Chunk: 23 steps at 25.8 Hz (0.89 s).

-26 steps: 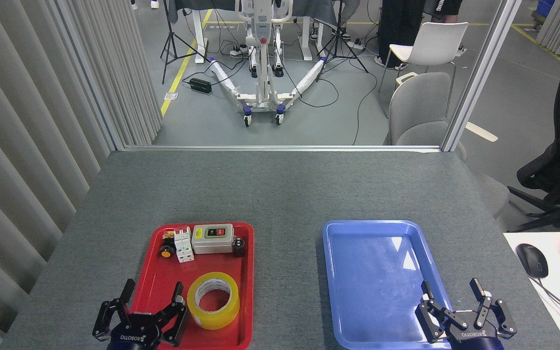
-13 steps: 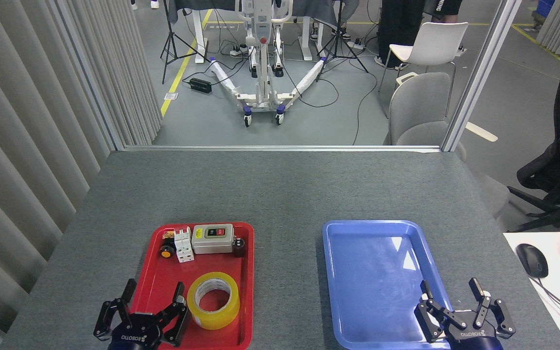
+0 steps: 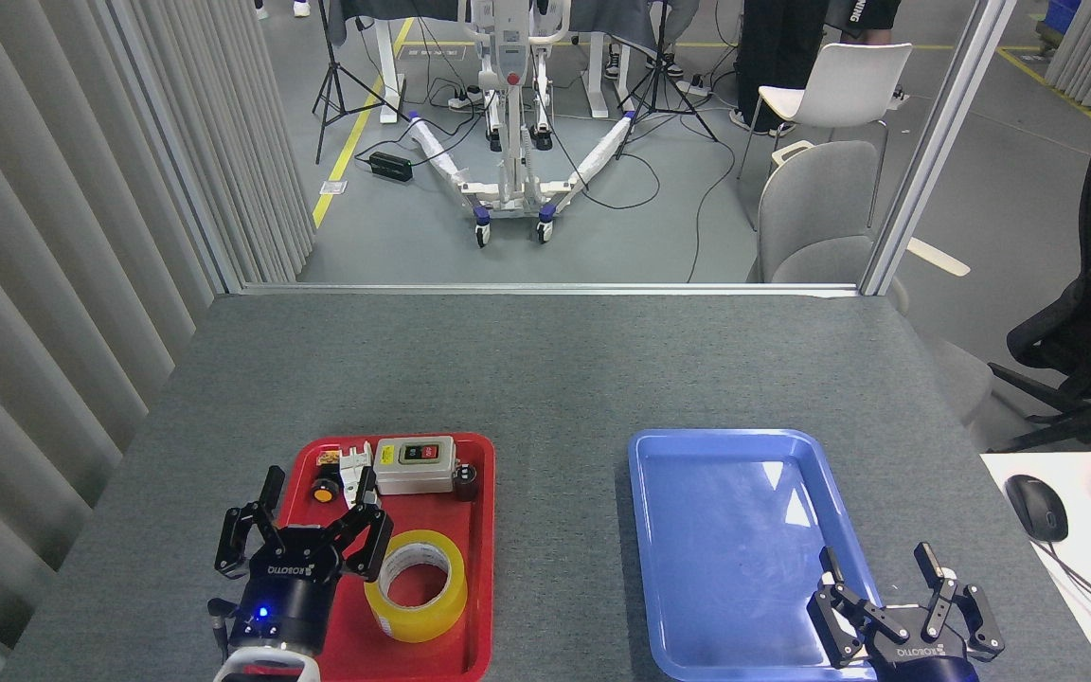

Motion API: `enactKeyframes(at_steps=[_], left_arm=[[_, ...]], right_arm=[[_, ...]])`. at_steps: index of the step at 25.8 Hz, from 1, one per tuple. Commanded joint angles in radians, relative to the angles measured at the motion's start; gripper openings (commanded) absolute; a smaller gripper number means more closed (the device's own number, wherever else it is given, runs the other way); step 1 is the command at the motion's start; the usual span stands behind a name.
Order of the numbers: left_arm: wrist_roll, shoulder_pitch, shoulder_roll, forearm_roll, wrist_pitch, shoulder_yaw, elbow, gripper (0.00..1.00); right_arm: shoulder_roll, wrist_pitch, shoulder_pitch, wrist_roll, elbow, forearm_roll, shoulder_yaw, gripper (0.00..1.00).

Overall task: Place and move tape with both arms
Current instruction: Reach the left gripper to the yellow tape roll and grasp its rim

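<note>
While lying flat in the near half of a red plastic tray (image 3: 299, 483) on the grey felt-covered desk (image 3: 545, 360), wide roll of translucent yellow packing tape (image 3: 416, 585) with white printed core, hole facing up. Just left of the roll, black multi-fingered left gripper (image 3: 313, 497) marked "ROBOTIQ", jaws released and spread over the tray, whether a finger touches the roll cannot be told. Behind it at the tray's far end: small round orange-and-black knob (image 3: 324, 492), white breaker block (image 3: 352, 469), grey switch box (image 3: 415, 464) with green and red buttons, small dark cylinder (image 3: 465, 479). Well apart to the right, glossy blue plastic tray (image 3: 659, 530), with black right gripper (image 3: 882, 573) over its near right corner, jaws likewise released, grasping nothing. Beside the desk's right edge, black computer mouse (image 3: 1036, 507) on a white surface.
</note>
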Motion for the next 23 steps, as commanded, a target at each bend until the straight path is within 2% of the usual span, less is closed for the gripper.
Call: enactKeyframes(at_steps=[1,3,4,6,10,13,16,19,23], left_arm=[[-0.010,-0.071,0.000,0.002,0.004,-0.002,0.078,1.00],[-0.068,-0.069,-0.001,0.014,-0.001,-0.001,0.067,1.00],[-0.144,-0.064,-0.001,0.014,-0.004,-0.002,0.046,1.00],[-0.336,-0.061,0.000,0.014,-0.002,-0.002,0.000,1.00],[-0.801,-0.063,0.002,0.013,0.007,-0.001,-0.069,1.00],[-1.025,-0.066,0.000,0.014,0.007,0.001,-0.081,1.00],[-1.151,-0.087,-0.001,0.019,0.007,0.002,-0.077,1.00],[-1.274,-0.158,0.002,0.033,0.008,0.001,-0.060,1.00],[-1.295,-0.176,0.007,0.036,0.008,0.001,-0.021,1.00]], right_arm=[[0.002,0.000,0.000,0.001,0.000,0.002,0.000,1.00],[0.004,0.000,0.000,0.001,0.000,0.002,0.002,1.00],[0.004,0.000,0.000,0.001,0.000,0.002,0.002,1.00],[0.004,0.000,0.000,0.001,0.000,0.003,0.002,1.00],[0.002,0.000,-0.001,0.001,0.000,0.003,0.003,1.00],[0.002,0.000,-0.001,0.001,0.002,0.005,0.003,1.00],[0.002,0.000,-0.001,0.001,0.000,0.005,0.003,1.00],[0.002,0.000,-0.003,0.001,0.002,0.005,0.003,1.00],[0.004,0.000,-0.003,0.001,0.002,0.005,0.005,1.00]])
